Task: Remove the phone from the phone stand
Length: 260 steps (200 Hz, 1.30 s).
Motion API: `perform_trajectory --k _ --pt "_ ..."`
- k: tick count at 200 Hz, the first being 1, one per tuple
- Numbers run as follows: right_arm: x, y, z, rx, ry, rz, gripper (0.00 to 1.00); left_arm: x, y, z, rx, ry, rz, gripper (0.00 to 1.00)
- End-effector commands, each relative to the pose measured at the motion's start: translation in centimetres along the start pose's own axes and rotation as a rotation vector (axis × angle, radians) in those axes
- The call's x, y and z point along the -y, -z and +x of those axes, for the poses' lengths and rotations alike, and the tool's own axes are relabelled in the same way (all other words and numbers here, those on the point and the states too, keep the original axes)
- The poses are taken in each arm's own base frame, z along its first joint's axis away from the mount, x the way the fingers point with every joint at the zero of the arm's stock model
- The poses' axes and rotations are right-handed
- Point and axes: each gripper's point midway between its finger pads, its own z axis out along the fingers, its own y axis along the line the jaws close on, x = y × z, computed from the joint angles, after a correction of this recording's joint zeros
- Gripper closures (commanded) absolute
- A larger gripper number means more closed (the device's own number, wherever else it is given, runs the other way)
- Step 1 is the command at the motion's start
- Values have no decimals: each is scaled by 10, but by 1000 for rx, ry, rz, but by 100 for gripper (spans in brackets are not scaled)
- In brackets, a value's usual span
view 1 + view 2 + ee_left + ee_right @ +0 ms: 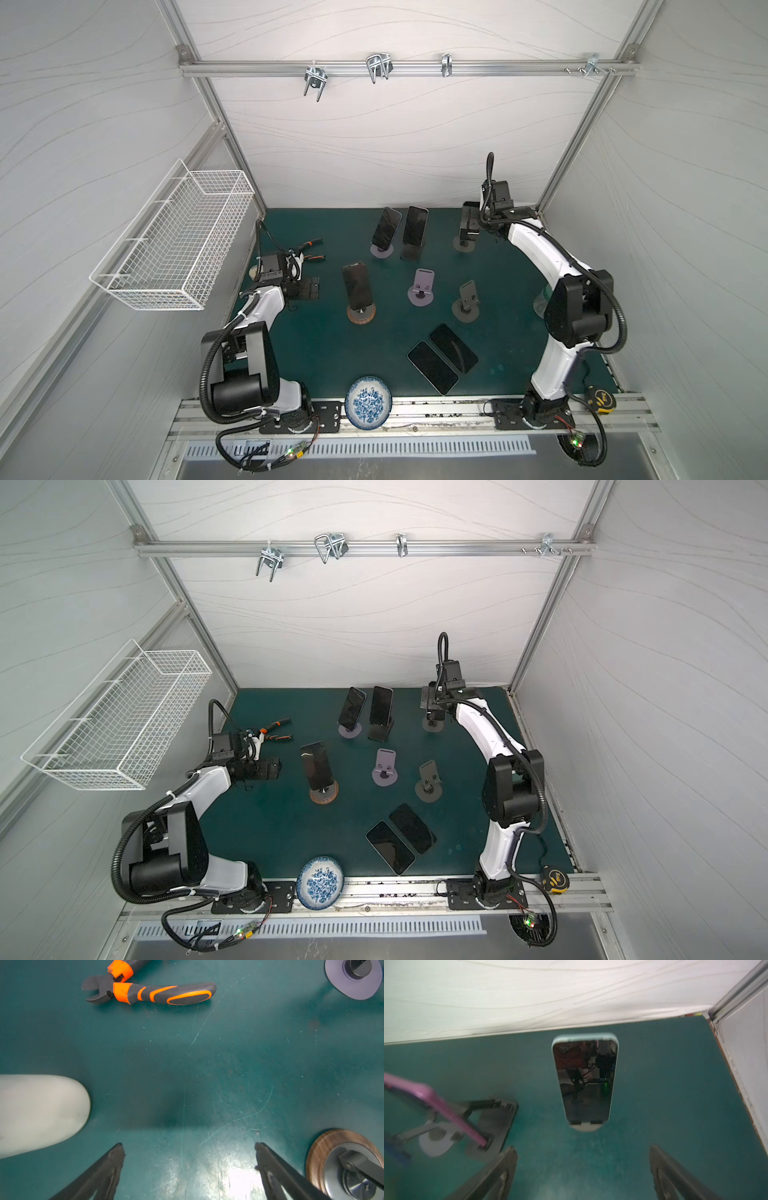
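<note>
In a top view my right gripper [467, 226] hangs over the far right phone stand [464, 245], hiding whatever leans on it, while my left gripper [313, 289] sits near the pliers [309, 251]. My left wrist view shows my fingers [112, 1167] spread wide over bare mat [187, 1064], with a wood-rimmed base [324, 1147] cut off at the edge. My right wrist view is blurred, but my fingers [500, 1172] are parted and empty, and the blue-cased phone [585, 1080] leans in its stand ahead of them.

Bare mat [581, 1157] lies before the phone [585, 1080]; a black stand [496, 1126] stands near.
</note>
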Motion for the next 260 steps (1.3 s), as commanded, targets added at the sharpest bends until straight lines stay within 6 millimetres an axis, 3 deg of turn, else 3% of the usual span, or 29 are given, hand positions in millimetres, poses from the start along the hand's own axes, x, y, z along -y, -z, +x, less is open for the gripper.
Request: perform_trajectory --k 1,58,136,202,260 --pt "-9 -10 -25 56 35 -21 1 -5 9 -17 54 -17 -24 0" --pt "10 -50 -44 63 45 92 1 -4 9 -17 58 -34 -38 0" --pt "20 -95 -20 -1 -12 63 1 -5 9 -16 55 -30 -51 0" --pt "23 -125 -18 -21 -45 71 14 -3 6 -16 40 -42 -53 0" --pt "20 -118 -16 -39 -70 59 35 -3 5 -17 36 -37 -54 0"
